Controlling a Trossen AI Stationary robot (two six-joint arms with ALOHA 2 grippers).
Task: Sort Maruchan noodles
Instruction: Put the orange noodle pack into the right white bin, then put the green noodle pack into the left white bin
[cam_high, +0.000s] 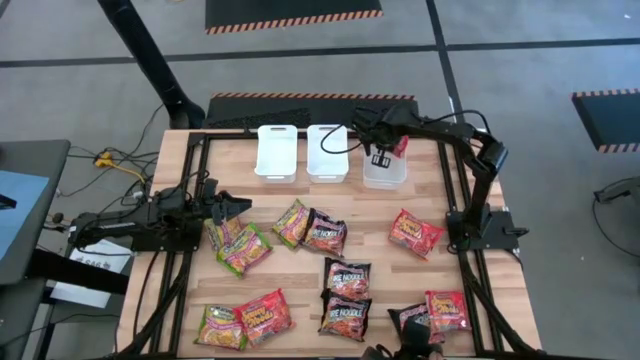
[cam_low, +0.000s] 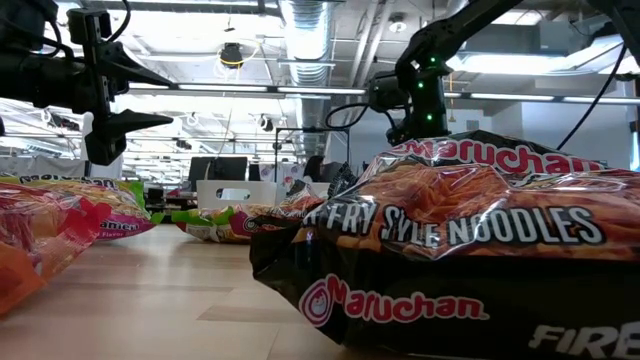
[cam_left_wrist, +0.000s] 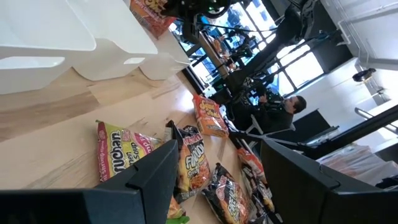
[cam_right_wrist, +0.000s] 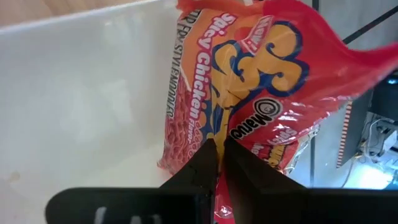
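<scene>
Maruchan noodles lie scattered flat on the wooden table: green-yellow packets (cam_high: 243, 247), dark packets (cam_high: 347, 275) and red-orange packets (cam_high: 415, 232). At the far edge stand three white bins. My right gripper (cam_high: 383, 157) hangs over the rightmost bin (cam_high: 385, 172), shut on a red-orange packet (cam_right_wrist: 249, 81). My left gripper (cam_high: 238, 207) waits open and level at the table's left, just beyond the green-yellow packets, with nothing between its fingers (cam_left_wrist: 155, 171). My right gripper pinches a crinkled edge of the red-orange packet (cam_right_wrist: 219, 134) between its two fingers. The fingers slant down from above. The packet hangs below them into the rightmost bin's mouth, against its white inner wall (cam_right_wrist: 93, 93); whether it touches the bottom I cannot tell.
The left bin (cam_high: 277, 152) and the middle bin (cam_high: 327, 152) stand side by side beside the rightmost one. Black frame rails (cam_high: 470, 255) run along the table's sides. A dark packet (cam_low: 450, 250) lies right before the low camera. Bare wood shows in the table's middle (cam_high: 370, 215).
</scene>
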